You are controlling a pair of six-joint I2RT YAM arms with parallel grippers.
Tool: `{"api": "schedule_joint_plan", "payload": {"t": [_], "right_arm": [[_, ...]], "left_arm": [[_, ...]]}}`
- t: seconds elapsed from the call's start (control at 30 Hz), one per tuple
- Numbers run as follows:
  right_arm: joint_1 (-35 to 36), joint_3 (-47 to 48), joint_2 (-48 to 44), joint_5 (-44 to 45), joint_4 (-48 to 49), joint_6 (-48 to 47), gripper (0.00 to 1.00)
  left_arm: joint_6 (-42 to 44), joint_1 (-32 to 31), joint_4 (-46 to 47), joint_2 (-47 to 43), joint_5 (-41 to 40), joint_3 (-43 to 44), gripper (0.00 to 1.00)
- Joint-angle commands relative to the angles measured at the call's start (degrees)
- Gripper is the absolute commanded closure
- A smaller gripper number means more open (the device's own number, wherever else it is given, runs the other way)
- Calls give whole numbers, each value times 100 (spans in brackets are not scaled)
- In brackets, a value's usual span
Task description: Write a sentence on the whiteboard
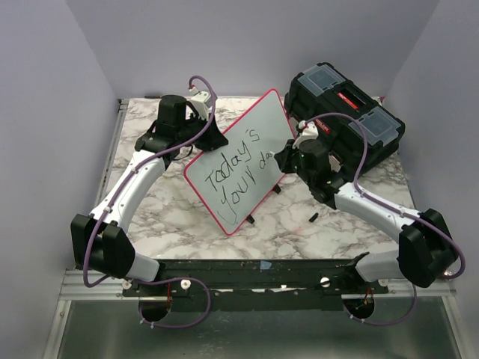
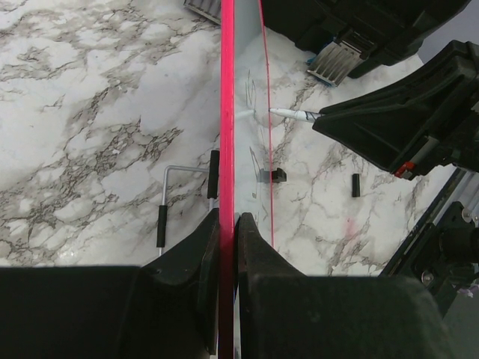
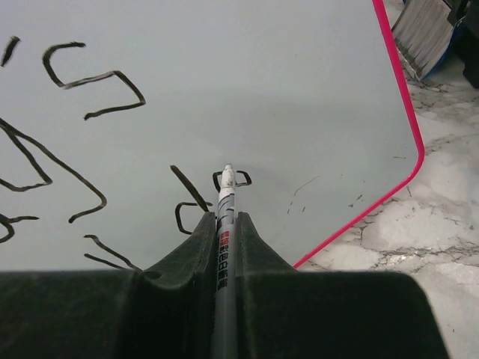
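right wrist, pincer (image 3: 224, 218) gripping marker (image 3: 227, 187), facing whiteboard (image 3: 262, 75)

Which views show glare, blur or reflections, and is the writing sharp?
Top external: soft even light, no glare, the sentence on the whiteboard readable. Left wrist: the board's face mirrors the marker tip; the left gripper is dark. Right wrist: strokes sharp, the right gripper dark, the board greyish.
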Motion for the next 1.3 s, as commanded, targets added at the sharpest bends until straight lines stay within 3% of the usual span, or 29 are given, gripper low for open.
{"api": "schedule_joint_plan", "payload": {"t": [0.0,0.67,1.27], "right_arm": [[23,223,-167,128,-127,-81,99],[-55,390,280,117,-8,-91,99],[-64,-1,390,-88,136,39,99]], "left_arm": [[573,-101,-362,78,-66,-34,100],[577,-101,-343,26,-85,-60,100],[586,-102,-357,54,-86,-42,100]]}}
